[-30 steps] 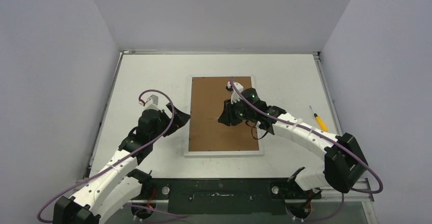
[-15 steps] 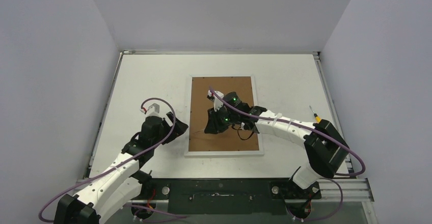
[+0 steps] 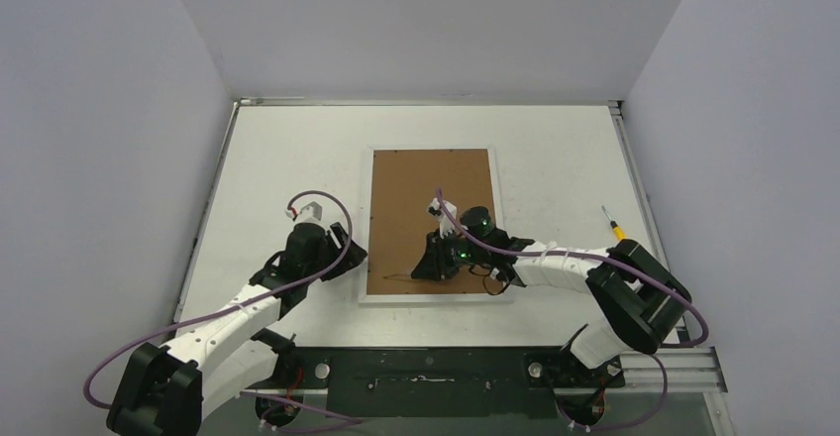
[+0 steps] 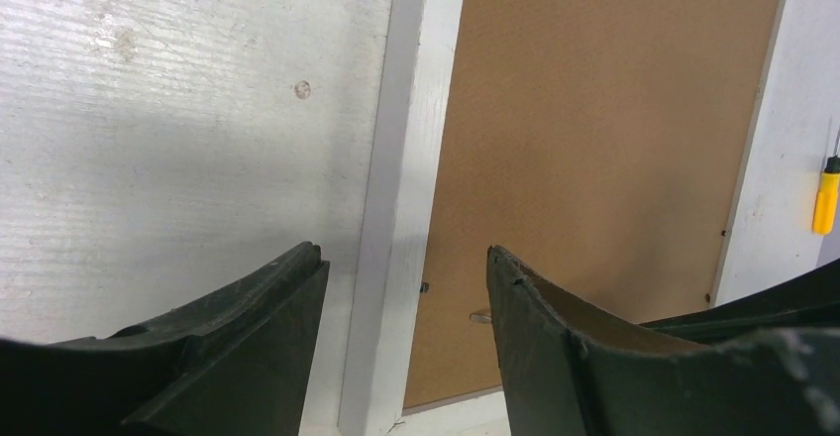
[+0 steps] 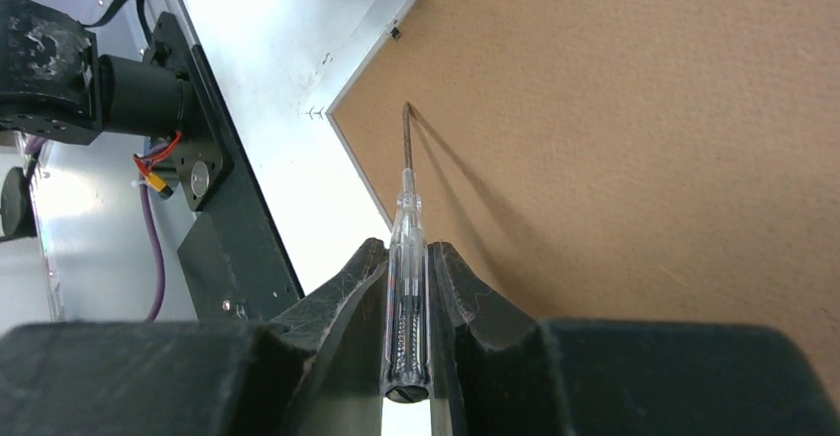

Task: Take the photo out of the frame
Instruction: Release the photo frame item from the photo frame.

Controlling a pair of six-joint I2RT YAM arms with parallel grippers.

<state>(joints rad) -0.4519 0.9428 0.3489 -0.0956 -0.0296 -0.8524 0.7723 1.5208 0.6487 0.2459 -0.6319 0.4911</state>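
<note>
Frame (image 3: 411, 183) lies face down on the counter (image 3: 287, 159), brown back up, photo unseen underneath. Left pincer (image 4: 404, 254) hangs apart over its left border; right pincer (image 5: 408, 248) is clamped on a screwdriver (image 5: 407, 208), whose slanted tip (image 5: 406, 111) could skid and gouge that back

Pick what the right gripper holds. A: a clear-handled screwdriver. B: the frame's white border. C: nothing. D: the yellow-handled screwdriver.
A: in the right wrist view the right gripper is shut on a clear-handled screwdriver, its tip on the brown back of the frame; the yellow screwdriver lies apart, right of the frame.
</note>
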